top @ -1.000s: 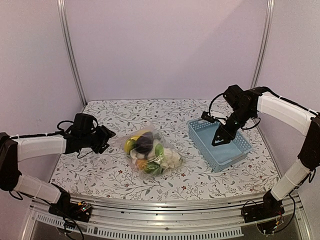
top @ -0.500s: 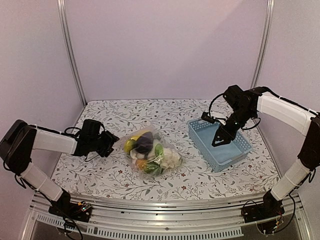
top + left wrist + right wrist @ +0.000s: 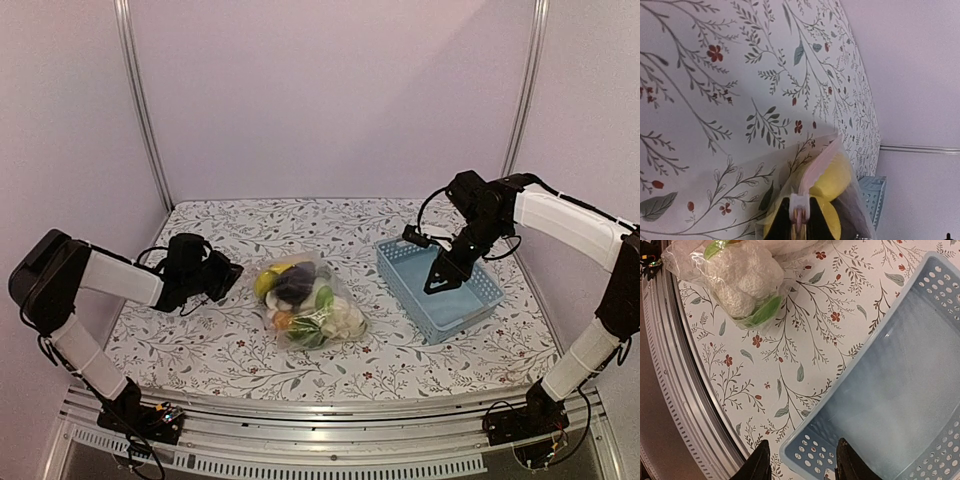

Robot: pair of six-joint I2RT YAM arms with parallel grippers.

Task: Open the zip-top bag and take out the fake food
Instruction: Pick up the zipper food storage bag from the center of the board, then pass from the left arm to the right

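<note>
The clear zip-top bag [image 3: 338,322] lies on the flowered cloth mid-table, with the fake food [image 3: 292,288] inside it: yellow, dark purple, white cauliflower [image 3: 742,275] and green pieces. My left gripper [image 3: 235,275] is at the bag's left end, low over the cloth. In the left wrist view my left gripper [image 3: 800,226] is shut on the white zip slider [image 3: 801,206] at the end of the pink zip strip, with a yellow piece [image 3: 834,174] just behind it. My right gripper [image 3: 437,283] hangs open over the basket, holding nothing [image 3: 802,460].
A light-blue slotted basket [image 3: 431,244] stands right of the bag; its inside [image 3: 890,405] shows nothing in it. The metal front rail [image 3: 670,365] runs along the table's near edge. Purple walls close in the back and both sides.
My left arm reached right to the bag's end and its jaws closed on the zip slider. The bag shifted slightly. The right arm stayed still.
</note>
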